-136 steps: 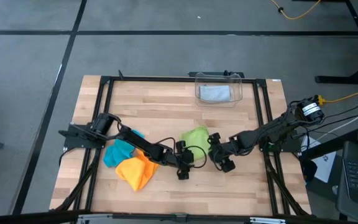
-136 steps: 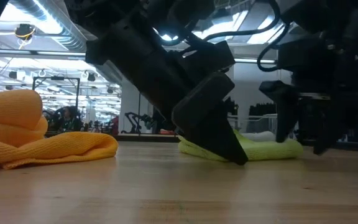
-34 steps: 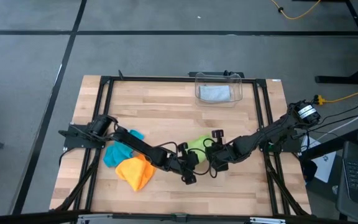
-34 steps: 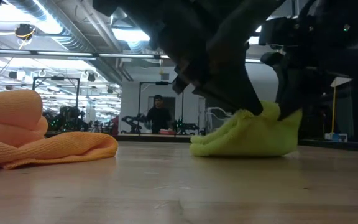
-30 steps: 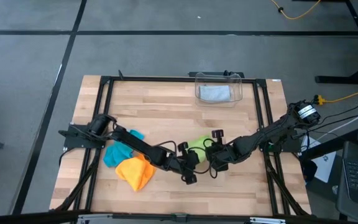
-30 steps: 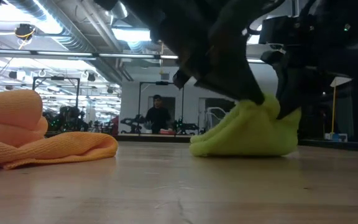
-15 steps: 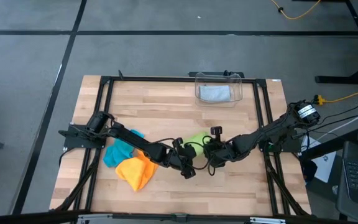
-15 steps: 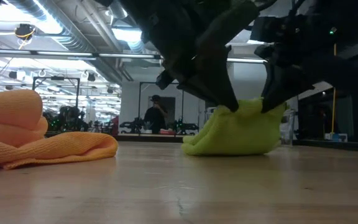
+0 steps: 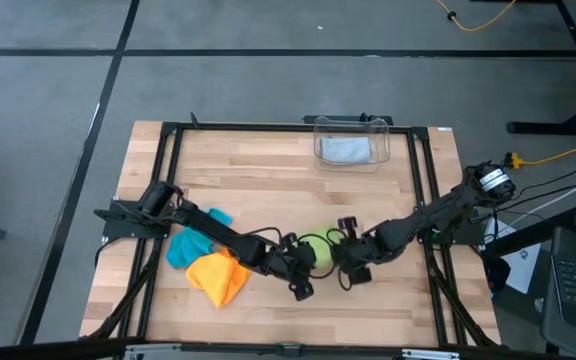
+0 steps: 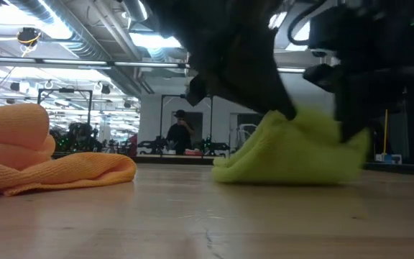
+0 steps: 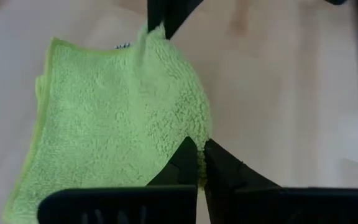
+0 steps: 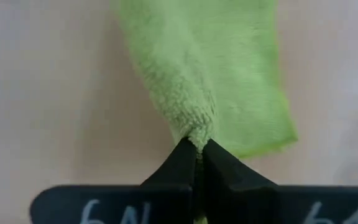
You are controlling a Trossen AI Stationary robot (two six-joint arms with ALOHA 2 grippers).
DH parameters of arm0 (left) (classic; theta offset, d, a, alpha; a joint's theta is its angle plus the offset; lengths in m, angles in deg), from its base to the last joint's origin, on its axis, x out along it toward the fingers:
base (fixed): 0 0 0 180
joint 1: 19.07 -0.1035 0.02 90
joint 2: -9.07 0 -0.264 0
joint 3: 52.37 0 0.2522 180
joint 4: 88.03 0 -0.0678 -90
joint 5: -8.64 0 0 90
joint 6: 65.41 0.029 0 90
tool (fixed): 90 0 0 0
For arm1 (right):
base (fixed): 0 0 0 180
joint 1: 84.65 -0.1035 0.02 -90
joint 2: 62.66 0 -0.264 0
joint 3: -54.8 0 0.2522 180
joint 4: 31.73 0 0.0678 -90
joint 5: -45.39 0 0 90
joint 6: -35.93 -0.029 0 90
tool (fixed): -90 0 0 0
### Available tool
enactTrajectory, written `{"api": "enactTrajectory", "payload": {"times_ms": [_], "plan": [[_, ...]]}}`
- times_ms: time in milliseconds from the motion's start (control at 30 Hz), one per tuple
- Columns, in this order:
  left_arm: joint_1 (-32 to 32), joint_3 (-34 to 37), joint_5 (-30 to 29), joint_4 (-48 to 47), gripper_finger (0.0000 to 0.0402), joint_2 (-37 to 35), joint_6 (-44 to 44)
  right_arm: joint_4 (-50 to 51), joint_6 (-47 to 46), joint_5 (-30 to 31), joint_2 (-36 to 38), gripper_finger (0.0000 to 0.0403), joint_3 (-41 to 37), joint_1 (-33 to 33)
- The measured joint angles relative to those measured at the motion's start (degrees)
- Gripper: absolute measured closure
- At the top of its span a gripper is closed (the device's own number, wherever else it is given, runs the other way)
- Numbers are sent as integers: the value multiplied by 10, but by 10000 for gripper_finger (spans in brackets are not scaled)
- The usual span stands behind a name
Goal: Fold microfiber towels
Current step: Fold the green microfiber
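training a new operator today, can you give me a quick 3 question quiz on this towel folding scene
1. True or false: both grippers are pinching the lime green towel.
2. Which towel lies inside the clear plastic bin? A) orange B) light grey C) teal
3. Fill in: the orange towel lies touching the ____ towel, near the left arm.

Key:
1. True. The left gripper and the right gripper are each shut on an edge of it.
2. B, the light grey towel.
3. Teal: the teal towel sits partly under the left arm.
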Motion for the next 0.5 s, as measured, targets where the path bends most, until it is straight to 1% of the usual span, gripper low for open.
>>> {"api": "enactTrajectory", "payload": {"times_ms": [100,167,233,300,400,500], "plan": [[7,0,28,30,401,0,1,2,-9,-55,0,393,10,-19],[10,0,51,50,401,0,2,9,-7,-73,0,393,25,-30],[13,0,64,65,401,0,2,18,0,-80,0,393,43,-37],[15,0,63,67,401,0,2,29,15,-81,0,393,59,-37],[15,0,48,65,401,0,2,32,39,-73,0,393,74,-28],[15,0,33,51,401,0,-3,33,51,-67,0,393,72,-10]]}}
